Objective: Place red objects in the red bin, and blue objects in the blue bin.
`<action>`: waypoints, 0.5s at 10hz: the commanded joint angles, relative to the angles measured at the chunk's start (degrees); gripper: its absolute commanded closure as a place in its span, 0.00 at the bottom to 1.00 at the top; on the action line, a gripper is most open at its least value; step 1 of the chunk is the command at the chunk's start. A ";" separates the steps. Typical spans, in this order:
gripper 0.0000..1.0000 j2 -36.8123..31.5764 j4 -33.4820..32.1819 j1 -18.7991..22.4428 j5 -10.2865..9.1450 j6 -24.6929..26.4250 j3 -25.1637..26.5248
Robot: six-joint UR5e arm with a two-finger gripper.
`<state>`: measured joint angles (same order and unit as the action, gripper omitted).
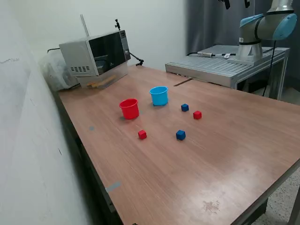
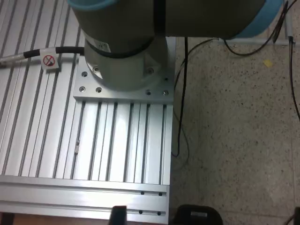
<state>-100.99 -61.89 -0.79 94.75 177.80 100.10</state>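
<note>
Nothing is sorted yet: two small matte red cubes and two dark blue cubes lie loose on the wooden table, right of and nearer than the round red plastic cup and light blue plastic cup. The arm stands on its far-right aluminium mount; its tool's jaws are barely in view, but they are open and empty.

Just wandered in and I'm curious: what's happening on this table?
Nothing is being handled yet. The robot arm stands back on its metal stand, away from the wooden table. Two red cubes and two blue cubes lie loose near an upright red cup and blue cup, waiting to be sorted by colour.
</note>
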 commanded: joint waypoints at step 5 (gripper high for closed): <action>0.00 0.52 -16.22 1.14 -0.27 0.53 -1.83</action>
<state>-100.77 -69.23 -0.38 94.47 178.03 99.52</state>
